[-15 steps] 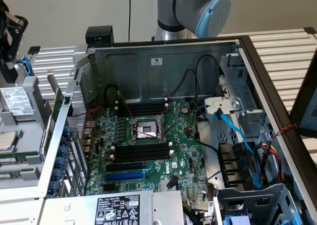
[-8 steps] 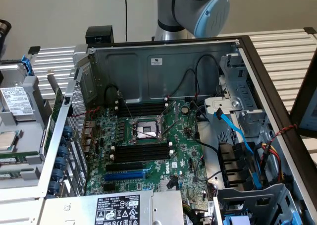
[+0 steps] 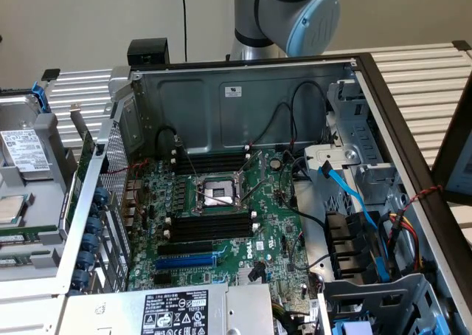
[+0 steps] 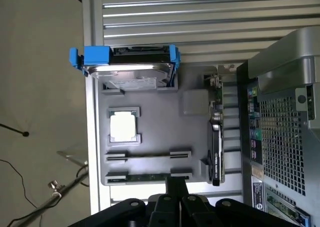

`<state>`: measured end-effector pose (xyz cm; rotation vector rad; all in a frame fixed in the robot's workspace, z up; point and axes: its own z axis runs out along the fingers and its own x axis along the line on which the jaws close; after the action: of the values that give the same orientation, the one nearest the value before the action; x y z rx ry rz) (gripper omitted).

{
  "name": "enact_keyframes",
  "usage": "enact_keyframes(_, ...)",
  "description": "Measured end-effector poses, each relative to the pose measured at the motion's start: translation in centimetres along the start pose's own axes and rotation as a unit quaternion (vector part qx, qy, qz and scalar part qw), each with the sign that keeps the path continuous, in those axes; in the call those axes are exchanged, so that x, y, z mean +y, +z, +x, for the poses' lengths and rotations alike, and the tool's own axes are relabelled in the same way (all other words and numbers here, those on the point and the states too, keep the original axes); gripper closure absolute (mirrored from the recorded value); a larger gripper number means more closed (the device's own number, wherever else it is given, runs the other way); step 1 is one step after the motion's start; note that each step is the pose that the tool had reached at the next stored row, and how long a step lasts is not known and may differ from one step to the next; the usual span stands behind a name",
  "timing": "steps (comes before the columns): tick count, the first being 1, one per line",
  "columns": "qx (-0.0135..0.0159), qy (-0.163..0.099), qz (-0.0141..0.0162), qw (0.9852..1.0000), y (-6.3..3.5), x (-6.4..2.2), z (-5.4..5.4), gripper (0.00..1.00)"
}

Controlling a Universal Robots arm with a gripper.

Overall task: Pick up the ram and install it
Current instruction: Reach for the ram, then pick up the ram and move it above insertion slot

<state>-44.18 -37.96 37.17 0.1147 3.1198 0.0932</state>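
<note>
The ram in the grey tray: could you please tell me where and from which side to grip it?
Probably mid-length, across its two flat faces, coming straight down from above: the ram stands on edge in the grey tray, thin top edge exposed, and end holders cover both ends.

Motherboard [image 3: 273, 224] inside case [image 3: 206, 106] — parts tray [image 4: 160, 132] beside case, exterior view's left; ram [image 4: 145, 176] in tray.
</note>
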Motion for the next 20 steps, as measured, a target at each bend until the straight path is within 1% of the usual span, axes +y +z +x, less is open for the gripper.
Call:
enact_keyframes(2, 0.0, 0.0, 0.0, 1.0, 0.04, 0.06, 0.59, 0.9)
enact_keyframes(4, 0.0, 0.0, 0.0, 1.0, 0.07, 0.05, 0.95, 0.9)
enact_keyframes(10, 0.0, -0.001, -0.0001, 1.0, 0.07, 0.06, 0.98, 0.9)
enact_keyframes(13, 0.0014, -0.024, -0.0004, 0.9997, 0.09, 0.09, 1.02, 0.9)
enact_keyframes(15, 0.0025, -0.043, -0.0007, 0.9991, 0.13, 0.09, 1.01, 0.9)
enact_keyframes(18, 0.0042, -0.07, -0.0011, 0.9975, 0.16, 0.08, 1.02, 0.9)
enact_keyframes(20, 0.0053, -0.088, -0.0014, 0.9961, 0.18, 0.08, 1.01, 0.9)
